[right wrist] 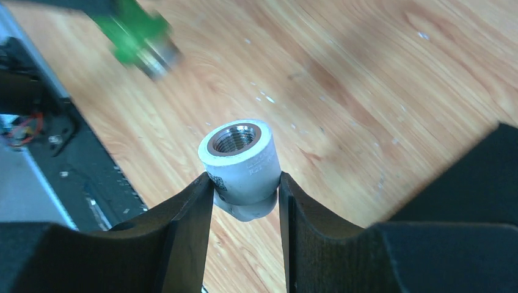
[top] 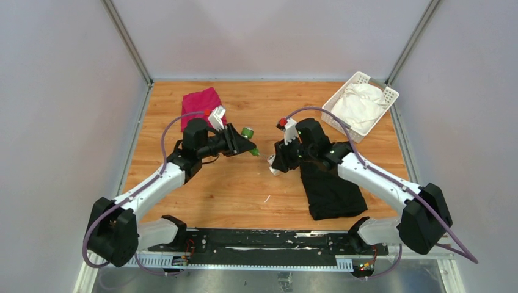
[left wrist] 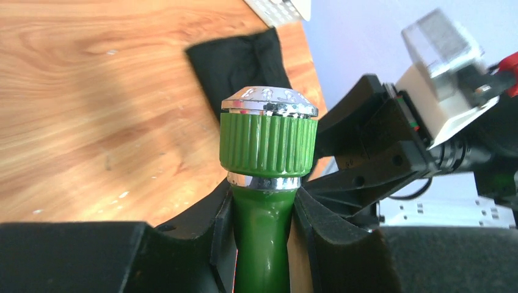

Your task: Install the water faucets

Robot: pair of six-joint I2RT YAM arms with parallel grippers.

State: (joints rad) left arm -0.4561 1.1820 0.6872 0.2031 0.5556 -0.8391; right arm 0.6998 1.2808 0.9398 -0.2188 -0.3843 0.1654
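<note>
White fitting (right wrist: 241, 162) pinched in right gripper (right wrist: 245, 201), lifted off table (top: 244, 189) beside black cloth (top: 330, 189). Green tap (left wrist: 267, 143) clamped by its stem in left gripper (left wrist: 264, 226) just beyond, small gap btwn the two. Red cloth (top: 201, 104) behind, basket (top: 337, 96) w/ white cloth (top: 361, 104) far right.

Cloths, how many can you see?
3. A red cloth lies far left, a black cloth near right, and a white cloth in the basket. More may hide beneath it.
</note>
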